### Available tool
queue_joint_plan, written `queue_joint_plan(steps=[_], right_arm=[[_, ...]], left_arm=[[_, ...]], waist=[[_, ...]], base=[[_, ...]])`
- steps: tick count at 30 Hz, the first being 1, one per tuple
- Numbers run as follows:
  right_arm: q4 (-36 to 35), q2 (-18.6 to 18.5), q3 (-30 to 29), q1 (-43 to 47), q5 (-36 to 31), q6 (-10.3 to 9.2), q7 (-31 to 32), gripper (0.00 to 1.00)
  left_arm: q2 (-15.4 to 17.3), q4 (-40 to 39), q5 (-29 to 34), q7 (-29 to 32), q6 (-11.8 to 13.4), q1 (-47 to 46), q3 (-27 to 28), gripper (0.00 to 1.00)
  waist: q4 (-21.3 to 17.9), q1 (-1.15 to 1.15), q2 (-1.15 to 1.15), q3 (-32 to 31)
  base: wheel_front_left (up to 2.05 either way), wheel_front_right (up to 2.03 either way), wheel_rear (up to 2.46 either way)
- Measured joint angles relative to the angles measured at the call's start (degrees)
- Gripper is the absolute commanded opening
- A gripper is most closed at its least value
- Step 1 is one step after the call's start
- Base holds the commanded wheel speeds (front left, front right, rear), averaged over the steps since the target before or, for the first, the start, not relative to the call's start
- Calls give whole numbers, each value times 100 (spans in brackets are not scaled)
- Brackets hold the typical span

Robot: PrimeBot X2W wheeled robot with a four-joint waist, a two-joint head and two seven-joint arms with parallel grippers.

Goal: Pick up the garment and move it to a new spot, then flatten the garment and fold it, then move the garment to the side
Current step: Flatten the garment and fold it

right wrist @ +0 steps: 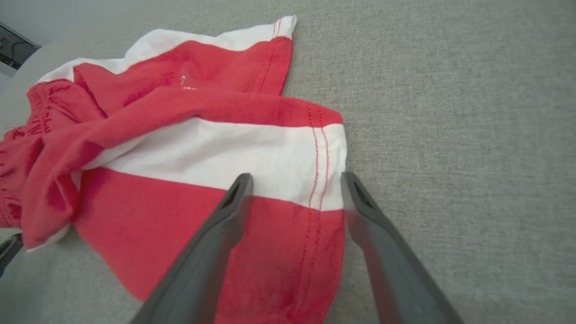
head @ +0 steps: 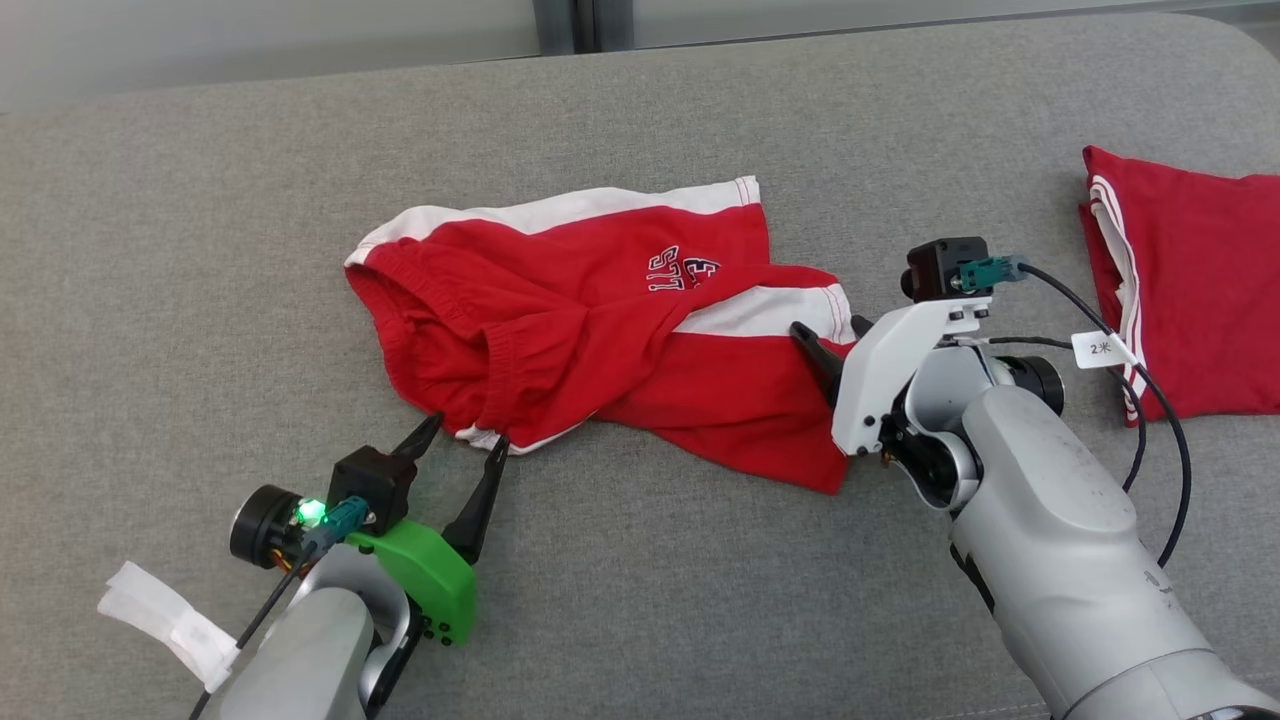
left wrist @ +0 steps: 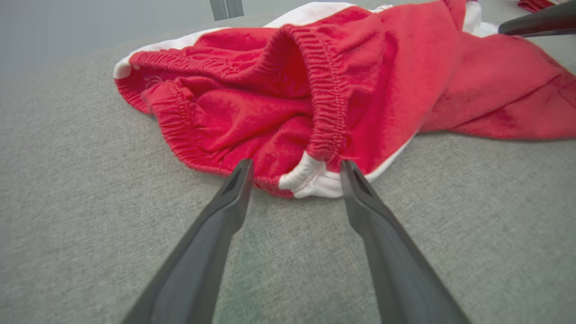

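The garment [head: 600,320] is a pair of red shorts with white side stripes and a printed logo, lying crumpled mid-surface on grey fabric. My left gripper [head: 465,432] stands open at its near-left corner; in the left wrist view the fingertips [left wrist: 245,173] flank the white stripe end of the waistband of the garment [left wrist: 315,112], resting against it. My right gripper [head: 830,335] is open at the garment's right leg hem; in the right wrist view one finger lies over the cloth and the other just outside the hem edge of the garment [right wrist: 270,153]. Nothing is lifted.
A second red garment with white stripes [head: 1190,280] lies folded at the far right. The grey padded surface [head: 200,250] has a rounded far edge with a pale wall behind. A black cable with a white tag [head: 1105,348] hangs off my right wrist.
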Motion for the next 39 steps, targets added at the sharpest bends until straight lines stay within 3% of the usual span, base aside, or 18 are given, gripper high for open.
queue_joint_plan(steps=[4, 6, 8, 9, 19, 27, 30, 31, 32, 33, 39], right_arm=[[148, 0, 102, -48, 71, 0, -96, 100], [203, -2, 140, -101, 110, 0, -140, 100], [261, 0, 179, -151, 160, 0, -187, 100], [286, -1, 193, -167, 172, 0, -203, 100], [771, -4, 135, -496, 668, 0, -348, 100], [907, 0, 608, -665, 1397, -1, -347, 100], [966, 0, 766, -689, 1506, -1, -419, 82], [982, 0, 813, -689, 1555, 0, -463, 47], [999, -1, 859, -700, 1570, -1, -520, 33], [1015, -1, 883, -713, 1571, -1, -572, 0], [1034, 1, 1092, -772, 1757, -1, -776, 0]], left_arm=[[5, -2, -62, 0, 0, -18, -112, 78], [13, 7, -102, 0, 0, -54, -144, 53], [23, 63, -131, 0, 0, -99, -212, 38], [26, 86, -157, 0, 0, -112, -238, 0], [14, 257, -336, -1, 0, -366, -452, 0], [20, 233, -352, -1, 0, -397, -470, 0], [31, 222, -353, 0, 0, -397, -446, 0], [36, 220, -353, 0, 0, -397, -438, 0], [38, 214, -353, 0, 0, -397, -426, 0], [38, 210, -353, 0, 0, -397, -419, 0], [23, 138, -387, 0, 0, -381, -274, 0]], waist=[[-11, 0, 0, -3], [-23, 0, 0, 2], [-40, 0, 0, 16], [-46, 0, 0, 24], [-64, 0, 0, 155], [-15, 0, 0, 176], [-24, 0, 0, 164], [-28, 0, 0, 161], [-32, 0, 0, 158], [-34, 0, 0, 155], [-45, 0, 0, 125]], base=[[0, 0, 0], [0, 0, 0], [0, 0, 0], [0, 0, 0], [0, 0, 0], [0, 0, 0], [0, 0, 0], [0, 0, 0], [0, 0, 0], [0, 0, 0], [0, 0, 0]])
